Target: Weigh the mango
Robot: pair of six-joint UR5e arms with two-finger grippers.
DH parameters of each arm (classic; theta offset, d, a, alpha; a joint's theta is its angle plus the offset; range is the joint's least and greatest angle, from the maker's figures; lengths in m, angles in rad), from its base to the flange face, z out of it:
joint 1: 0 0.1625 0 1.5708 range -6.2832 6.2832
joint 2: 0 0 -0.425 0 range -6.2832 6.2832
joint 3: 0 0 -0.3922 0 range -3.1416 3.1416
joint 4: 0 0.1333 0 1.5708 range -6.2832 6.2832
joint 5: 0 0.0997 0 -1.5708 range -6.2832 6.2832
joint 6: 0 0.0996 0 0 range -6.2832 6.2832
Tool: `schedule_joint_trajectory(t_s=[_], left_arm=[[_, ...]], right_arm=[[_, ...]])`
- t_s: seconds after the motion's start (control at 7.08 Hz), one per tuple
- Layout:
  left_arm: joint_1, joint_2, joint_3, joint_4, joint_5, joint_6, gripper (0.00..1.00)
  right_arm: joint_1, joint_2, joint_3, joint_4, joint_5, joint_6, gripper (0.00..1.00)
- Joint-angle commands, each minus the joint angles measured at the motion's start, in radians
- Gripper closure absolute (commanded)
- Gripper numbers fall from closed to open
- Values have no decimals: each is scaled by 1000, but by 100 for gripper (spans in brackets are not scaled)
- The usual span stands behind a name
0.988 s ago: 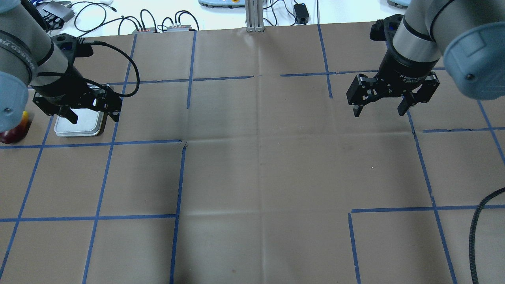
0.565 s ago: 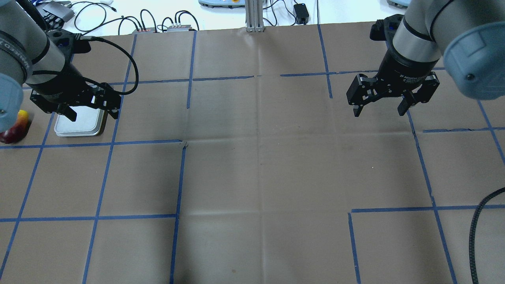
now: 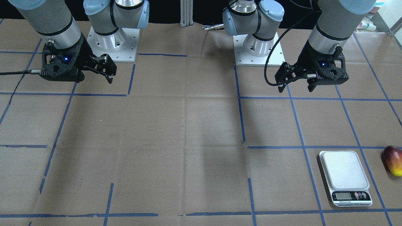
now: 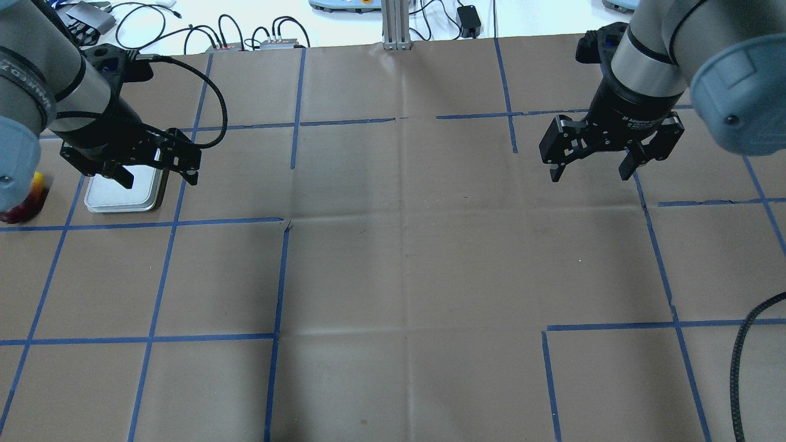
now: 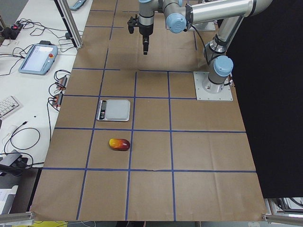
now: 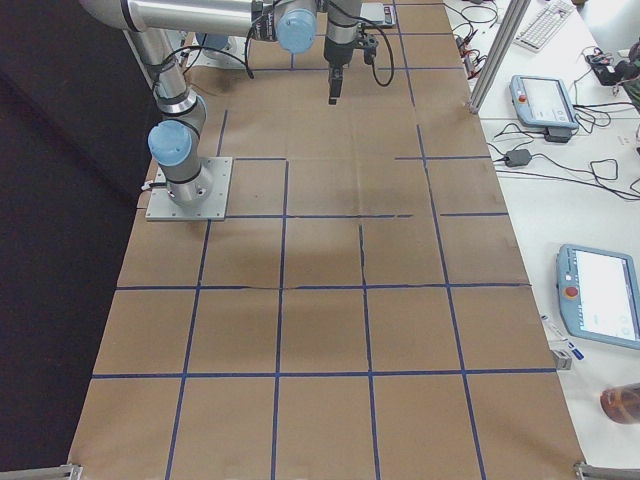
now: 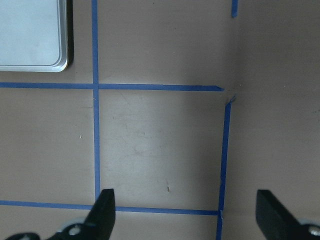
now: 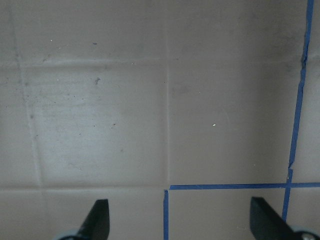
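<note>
**Mango still to be picked: left arm drifts off line**

Mango lies on the worktop near the robot's left-hand edge, toward the corner that edge makes with the operators' edge. It is just beside the scale but apart from it. The scale's platform carries nothing.

Over the last second the left gripper has slid a little toward the middle of the worktop, away from the fruit. In the overhead view it now hangs over the scale's inner side. Its jaws are spread wide and hold nothing; the wrist view shows only bare paper and tape between them. The right gripper, likewise spread and empty, has not moved and hangs over the right half, well in from the right-hand edge.

Judged from this, weighing has not begun. The left arm must come back outward past the scale and descend on the fruit.

Shapes and surfaces:
- The fruit is a smooth oval, dark red at one end and yellow at the other. It is rounded enough that it may roll under a loose grip.
- The scale is a flat, round-cornered slab with a pale, matte, metal-looking platform. A display strip sits on its operators' side.
- The worktop is creased brown paper gridded with blue tape.
</note>
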Motion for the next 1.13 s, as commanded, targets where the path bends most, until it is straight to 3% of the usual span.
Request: schedule_joint_trajectory(t_s=[0.0,0.42,0.71,0.99], left_arm=[[-1,2,-3,-1,2,5,0],[25,-13,-4,2,4,17,0],[138,-56,-4,6,-1,44,0],[276,-169,29,19,1,139,0]], right_arm=[[0,0,0,0,0,0,0],[0,0,0,0,0,0,0],[0,0,0,0,0,0,0],[0,0,0,0,0,0,0]])
